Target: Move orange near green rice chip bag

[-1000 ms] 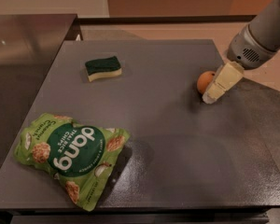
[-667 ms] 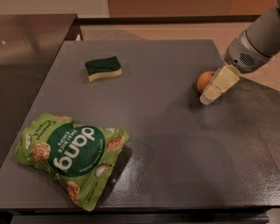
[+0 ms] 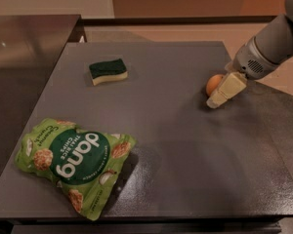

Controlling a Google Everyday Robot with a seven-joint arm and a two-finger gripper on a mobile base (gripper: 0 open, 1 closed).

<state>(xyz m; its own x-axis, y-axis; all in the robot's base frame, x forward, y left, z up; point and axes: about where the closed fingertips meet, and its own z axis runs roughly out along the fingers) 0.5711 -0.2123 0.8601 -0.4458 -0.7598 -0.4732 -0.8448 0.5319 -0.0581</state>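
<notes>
The orange (image 3: 213,83) sits on the dark grey table (image 3: 185,145) at the right, near the far edge. My gripper (image 3: 216,96) comes in from the upper right, reaches down to the table right at the orange and covers its right side. The green rice chip bag (image 3: 75,162) lies flat at the front left of the table, far from the orange, with its "dang" circle facing up.
A dark green and yellow sponge (image 3: 108,70) lies at the back left of the table. A dark counter (image 3: 24,48) adjoins the table on the left. The dark area right of the table is shaded floor.
My gripper has shifted slightly to the left at the orange. The orange, bag and sponge stay where they were.
</notes>
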